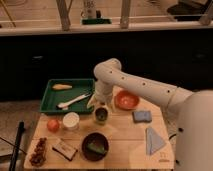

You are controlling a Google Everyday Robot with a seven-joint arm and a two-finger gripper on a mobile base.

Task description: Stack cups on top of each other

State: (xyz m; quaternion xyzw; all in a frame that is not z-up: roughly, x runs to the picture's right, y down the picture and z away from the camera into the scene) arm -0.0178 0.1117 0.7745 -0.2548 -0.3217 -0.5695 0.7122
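Observation:
A small cup with a dark green inside and a pale rim (101, 116) stands near the middle of the wooden table. My gripper (100, 106) hangs directly over it, well above its rim. A plain white cup (71, 121) stands upright to its left, apart from the gripper. The white arm reaches in from the right and bends down over the green cup.
A green tray (50, 102) at the back left holds a white spoon and a yellowish item. An orange bowl (126, 100) sits right of the gripper. A dark bowl (95, 146), an orange fruit (53, 125), snack packets, a blue sponge (142, 116) and a blue cloth (154, 140) lie around.

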